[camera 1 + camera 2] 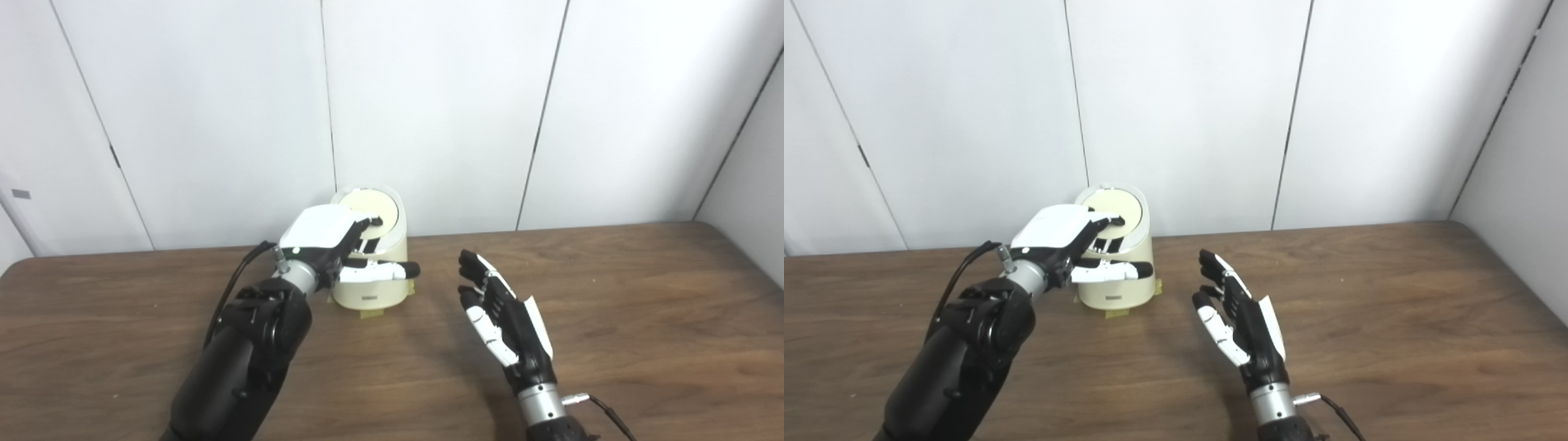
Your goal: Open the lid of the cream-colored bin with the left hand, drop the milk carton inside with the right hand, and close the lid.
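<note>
The cream-colored bin stands on the wooden table near its back edge, left of centre. Its round lid slants toward me and looks shut. My left hand lies over the bin's near top, fingertips touching the lid's front edge, thumb stretched across the bin's front. It holds nothing. My right hand hovers open to the right of the bin, palm turned left, fingers spread, and is empty. No milk carton shows in either view.
Strips of yellowish tape stick out under the bin's base. White wall panels rise just behind the table. A cable runs along the left forearm, and another leaves the right wrist.
</note>
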